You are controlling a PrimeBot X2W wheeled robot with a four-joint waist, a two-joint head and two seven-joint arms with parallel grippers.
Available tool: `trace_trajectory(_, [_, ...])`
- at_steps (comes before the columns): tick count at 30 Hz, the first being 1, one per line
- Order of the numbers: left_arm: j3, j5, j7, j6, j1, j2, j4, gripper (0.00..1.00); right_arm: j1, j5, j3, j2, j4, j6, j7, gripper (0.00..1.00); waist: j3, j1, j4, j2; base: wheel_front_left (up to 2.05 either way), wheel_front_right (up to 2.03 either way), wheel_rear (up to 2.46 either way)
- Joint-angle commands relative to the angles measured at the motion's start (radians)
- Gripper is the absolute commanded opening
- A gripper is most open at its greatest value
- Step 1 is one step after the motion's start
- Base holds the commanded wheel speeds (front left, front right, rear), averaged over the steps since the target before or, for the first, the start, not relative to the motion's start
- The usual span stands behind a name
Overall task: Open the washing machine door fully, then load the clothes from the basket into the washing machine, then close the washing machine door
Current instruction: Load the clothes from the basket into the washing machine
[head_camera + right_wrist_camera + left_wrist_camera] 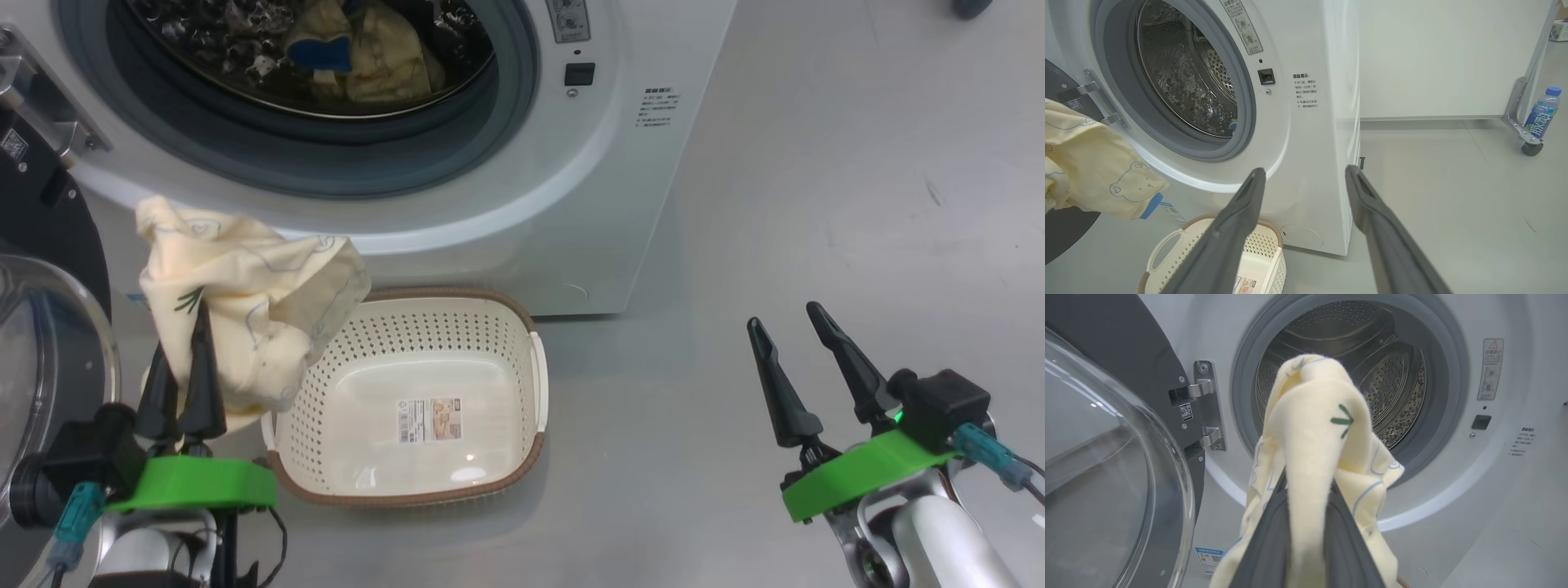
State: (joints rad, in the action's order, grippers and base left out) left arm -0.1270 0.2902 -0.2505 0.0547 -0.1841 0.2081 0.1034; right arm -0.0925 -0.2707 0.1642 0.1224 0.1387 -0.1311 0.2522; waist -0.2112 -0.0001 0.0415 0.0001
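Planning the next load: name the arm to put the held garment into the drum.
Left. The left tool is shut on the soft cream-yellow printed garment, held before the big white washing machine's perforated steel drum. The right tool stands open, empty, off to the side.

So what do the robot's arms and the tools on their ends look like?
The left tool and right tool each have two long, dark, tapering fingers set on a bright green bracket, beside a boxy black module with a teal-plugged cable. The forearm below is pale and rounded, with bare metal fittings.
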Motion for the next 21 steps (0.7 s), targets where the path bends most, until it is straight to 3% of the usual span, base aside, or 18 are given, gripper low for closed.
trace_trajectory(1, [0.052, -0.012, -0.011, 0.011, -0.003, 0.032, -0.050, 0.00, 0.000, 0.012, 0.013, 0.010, -0.037, 0.000, 0.010, 1.00, 0.012, 0.0001, 0.002, -0.0001, 0.00, 0.00, 0.00])
trace_trajectory(21, [0.070, -0.001, -0.003, 0.060, 0.150, 0.039, -0.119, 0.00, 0.034, 0.029, 0.002, 0.013, -0.051, 0.000, 0.010, 1.00, 0.078, 0.0001, 0.022, -0.0001, 0.00, 0.00, 0.00])
